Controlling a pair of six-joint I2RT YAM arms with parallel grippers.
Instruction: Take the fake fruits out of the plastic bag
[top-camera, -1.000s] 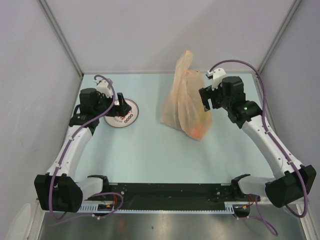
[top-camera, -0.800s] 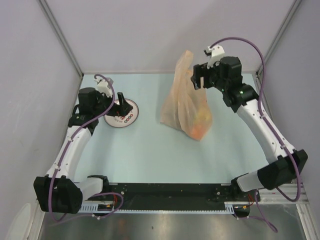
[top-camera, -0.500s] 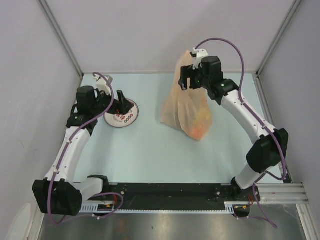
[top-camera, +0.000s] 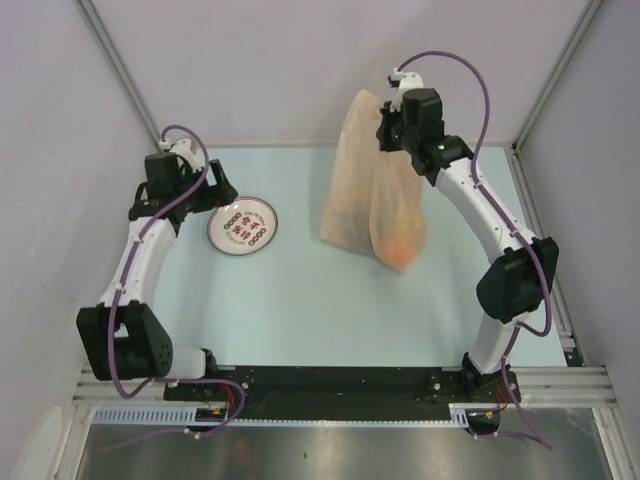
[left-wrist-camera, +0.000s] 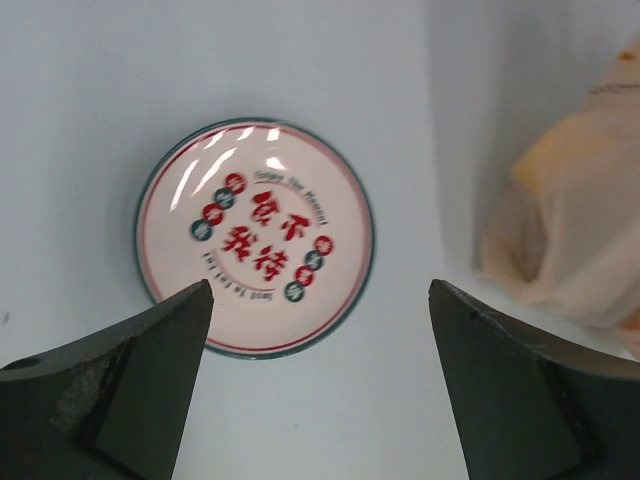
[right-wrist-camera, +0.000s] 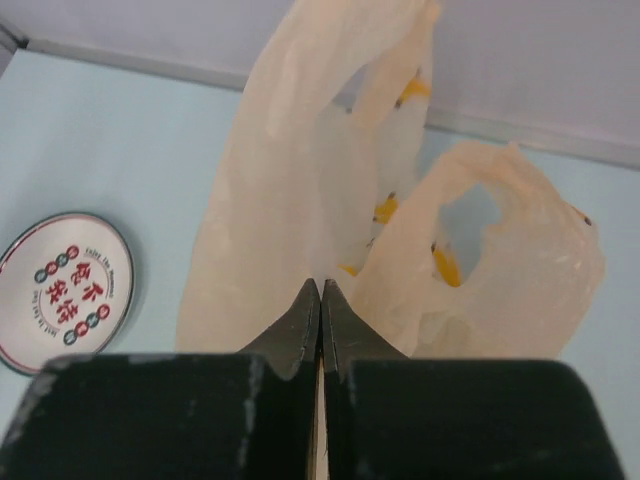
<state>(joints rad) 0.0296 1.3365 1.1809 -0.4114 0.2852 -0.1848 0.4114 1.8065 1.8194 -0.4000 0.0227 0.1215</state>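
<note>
Plastic bag (top-camera: 350, 190) stands upright, right gripper (right-wrist-camera: 320, 285) reaching high and pinched shut on its upper film; left gripper (left-wrist-camera: 320, 295) hovers wide-jawed over the plate (left-wrist-camera: 160, 215).

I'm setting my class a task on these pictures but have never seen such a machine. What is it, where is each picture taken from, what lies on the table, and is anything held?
These are two robot arms bolted at the near edge of a pale table, each ending in two fingers. The wide picture comes from a fixed camera above and behind them; the other two come from wrist cameras. On the table are a round printed plate and a thin orange-tinted plastic bag, with fake fruits showing through as an orange blur. The left fingers are spread open near the plate, holding nothing. The right fingers are shut, seemingly pinching a fold near the bag's top.
</note>
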